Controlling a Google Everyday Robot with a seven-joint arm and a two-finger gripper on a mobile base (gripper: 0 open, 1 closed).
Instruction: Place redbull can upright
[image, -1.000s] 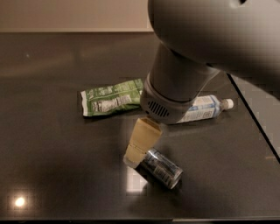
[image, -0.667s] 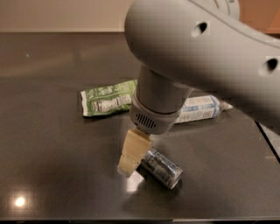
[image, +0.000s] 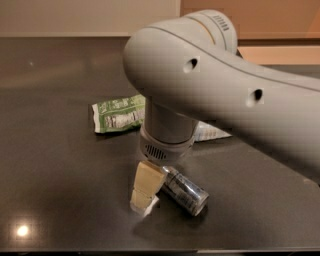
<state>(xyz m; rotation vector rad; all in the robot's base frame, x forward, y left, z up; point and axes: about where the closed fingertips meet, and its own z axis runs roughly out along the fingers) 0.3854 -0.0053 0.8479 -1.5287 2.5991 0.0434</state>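
Observation:
The redbull can (image: 186, 190) lies on its side on the dark tabletop (image: 60, 165), its shiny end pointing to the lower right. My gripper (image: 146, 193) hangs down from the big grey arm (image: 210, 85) and reaches the table right beside the can's left end, touching or nearly touching it. The gripper hides part of the can's left end.
A green snack bag (image: 118, 114) lies flat behind and to the left of the gripper. A clear plastic bottle (image: 211, 133) lies behind the arm, mostly hidden. The table's front edge runs along the bottom of the view.
The arm has swung forward and left and now fills much more of the view, hiding most of the bottle. The gripper shifted slightly left. The can still lies in the same place.

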